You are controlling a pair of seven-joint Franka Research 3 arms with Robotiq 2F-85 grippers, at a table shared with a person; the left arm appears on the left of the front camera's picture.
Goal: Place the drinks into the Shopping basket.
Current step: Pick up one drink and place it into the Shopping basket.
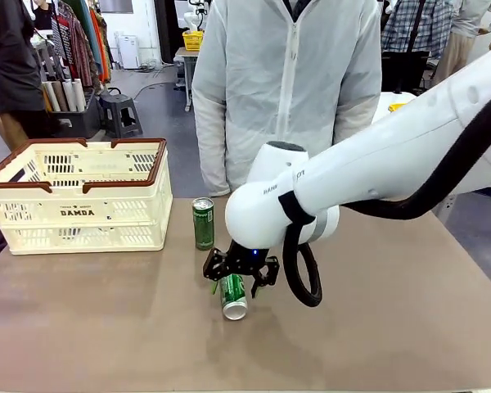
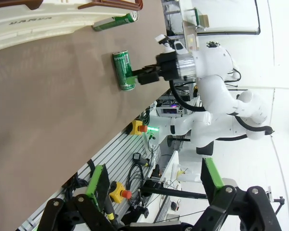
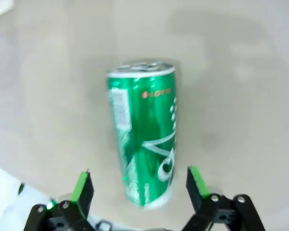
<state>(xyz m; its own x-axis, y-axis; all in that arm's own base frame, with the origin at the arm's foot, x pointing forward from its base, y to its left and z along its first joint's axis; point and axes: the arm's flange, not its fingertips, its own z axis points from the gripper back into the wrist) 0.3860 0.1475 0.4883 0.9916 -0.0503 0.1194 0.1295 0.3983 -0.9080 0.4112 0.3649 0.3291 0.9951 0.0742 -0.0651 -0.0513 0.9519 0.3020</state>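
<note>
"DAMDA" is printed in dark capitals on the side wall of the cream-white slotted plastic basket with the dark brown rim (image 1: 82, 214). A line of smaller print above it cannot be read. The same word is seen rotated on that basket in the left wrist view. On the slim green metal can lying on its side (image 3: 144, 139), a small red mark that appears to read "LOTTE" is set near the silver top. The white panel of fine print beside it and the large white script along the body cannot be made out. Print on the upright green metal can (image 1: 203, 223) is too small to be read. Small dark lettering on the white robot arm (image 1: 270, 190) is only partly legible.
</note>
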